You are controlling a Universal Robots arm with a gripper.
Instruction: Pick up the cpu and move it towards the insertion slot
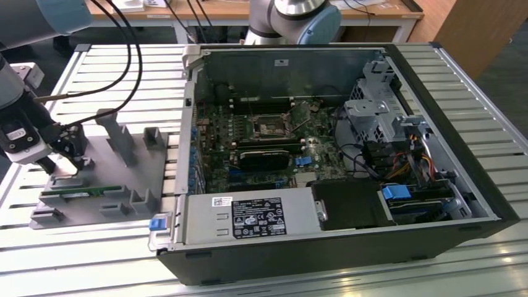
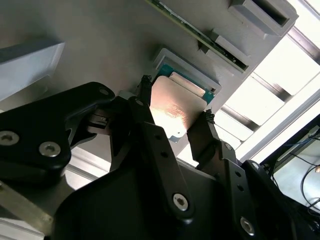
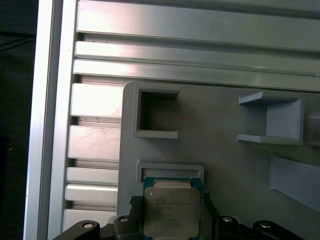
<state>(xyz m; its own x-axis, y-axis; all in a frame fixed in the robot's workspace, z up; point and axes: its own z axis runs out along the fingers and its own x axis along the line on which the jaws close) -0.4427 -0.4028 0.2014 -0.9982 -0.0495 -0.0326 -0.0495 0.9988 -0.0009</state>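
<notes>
The cpu (image 2: pixel 175 107) (image 3: pixel 171 210) is a flat square chip with a silvery top. It sits between my gripper's two black fingers, just off its shallow pocket in the grey fixture plate (image 3: pixel 220 165). My gripper (image 2: pixel 176 100) (image 3: pixel 170 200) has a fingertip pressed against each of two opposite edges of the chip. In the exterior view my gripper (image 1: pixel 64 162) hangs low over the fixture plate (image 1: pixel 107 173) at that view's left. The insertion slot (image 1: pixel 271 129), a dark square socket with a metal frame, lies on the motherboard inside the open computer case, well off to that view's right.
The open computer case (image 1: pixel 330 247) lies on a slatted aluminium table (image 1: pixel 99 74). A green memory stick (image 1: pixel 78 192) rests in the fixture near my gripper, and upright grey holders (image 1: pixel 115 133) stand on the plate. Another robot arm's base (image 1: pixel 293 18) stands behind the case.
</notes>
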